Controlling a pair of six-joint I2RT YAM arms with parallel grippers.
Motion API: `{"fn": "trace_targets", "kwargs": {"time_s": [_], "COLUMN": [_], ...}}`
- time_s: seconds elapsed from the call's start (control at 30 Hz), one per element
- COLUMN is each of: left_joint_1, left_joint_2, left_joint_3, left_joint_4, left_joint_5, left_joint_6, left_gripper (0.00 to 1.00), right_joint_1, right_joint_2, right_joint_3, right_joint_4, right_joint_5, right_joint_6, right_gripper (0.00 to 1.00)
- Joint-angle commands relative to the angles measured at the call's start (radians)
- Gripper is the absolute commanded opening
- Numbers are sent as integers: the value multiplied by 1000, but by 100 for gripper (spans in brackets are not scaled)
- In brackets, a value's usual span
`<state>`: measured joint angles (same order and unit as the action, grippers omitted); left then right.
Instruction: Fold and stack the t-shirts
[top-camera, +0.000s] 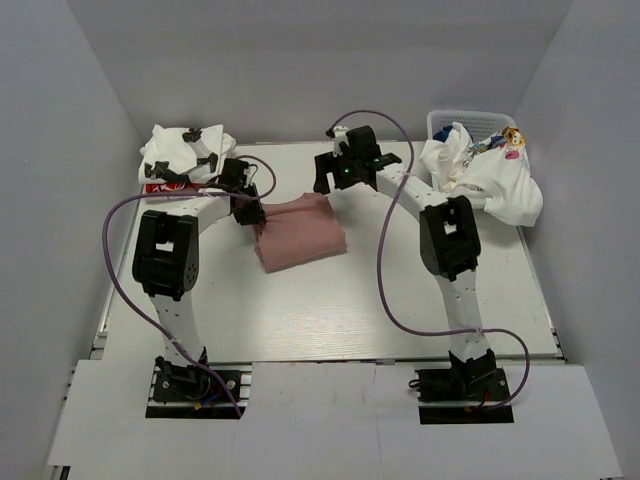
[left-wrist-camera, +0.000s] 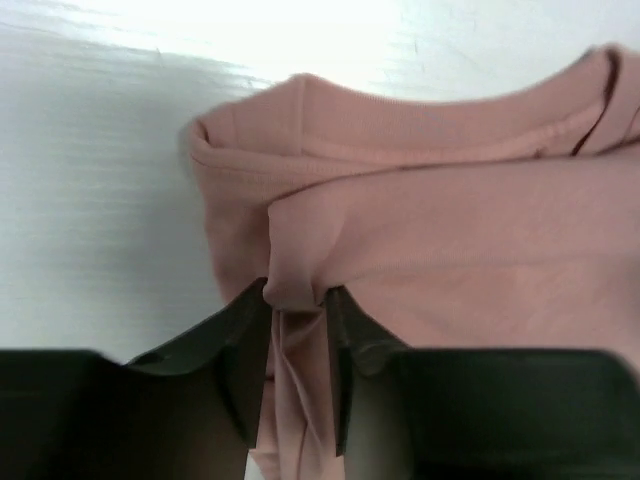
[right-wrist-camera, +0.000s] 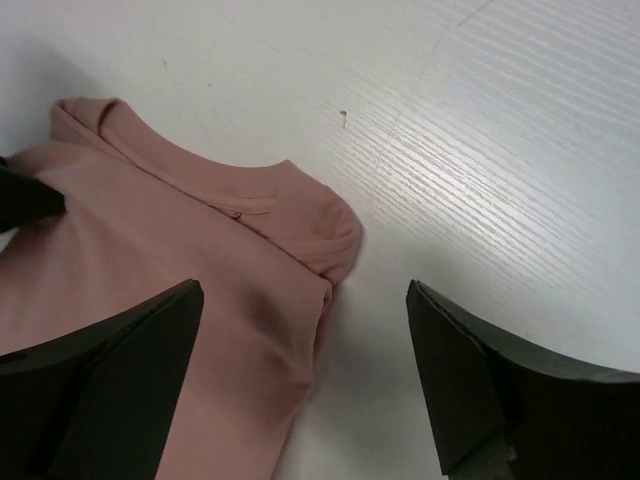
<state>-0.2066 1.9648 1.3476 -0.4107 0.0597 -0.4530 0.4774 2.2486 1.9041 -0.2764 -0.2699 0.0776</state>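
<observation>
The risk sits with the left gripper. Its fingers are closed on only a thin pleat at the left edge of the pink shirt. A sideways pull would likely drag the whole folded bundle across the desk or peel the top layer open. A quick lift could let the pleat slide out (soft cotton gives little to bite on). Nothing pins the other side, because the right gripper is spread wide and holds nothing, hovering just above the shirt's far right corner.

The pink shirt lies folded near the middle of the desk, a little toward the far edge. The left arm reaches forward from its base and bends inward at the wrist, fingers low at the cloth. The right arm stretches diagonally toward the far edge, wrist turned down over the shirt. A heap of white shirts sits at the far left corner, and a second white bundle spills from the basket at the far right corner.
</observation>
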Motion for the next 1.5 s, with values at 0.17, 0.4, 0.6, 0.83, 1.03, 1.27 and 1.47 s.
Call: {"fn": "trace_targets", "kwargs": {"time_s": [0.17, 0.4, 0.6, 0.83, 1.03, 1.27, 1.47], "left_joint_1": [16, 26, 26, 16, 16, 25, 26], "left_joint_2": [-23, -34, -179, -380, -472, -368, -137], "left_joint_3": [31, 8, -119, -195, -231, -134, 71], "left_joint_4": [98, 112, 197, 199, 227, 233, 268], "left_joint_5": [69, 34, 34, -14, -23, -81, -104], "left_joint_6": [16, 37, 57, 66, 66, 45, 34], "left_gripper": [12, 0, 0, 0, 0, 0, 0], "right_joint_1": [24, 30, 29, 53, 70, 66, 40], "right_joint_2": [197, 140, -65, -236, -356, -302, -91], "right_joint_3": [240, 127, -118, -256, -341, -251, -17], "right_joint_4": [-116, -55, 103, 154, 201, 264, 324], "right_joint_5": [14, -101, -52, -20, 24, 61, 216], "right_joint_6": [-18, 22, 70, 47, 71, 83, 87], "right_gripper": [72, 12, 0, 0, 0, 0, 0]}}
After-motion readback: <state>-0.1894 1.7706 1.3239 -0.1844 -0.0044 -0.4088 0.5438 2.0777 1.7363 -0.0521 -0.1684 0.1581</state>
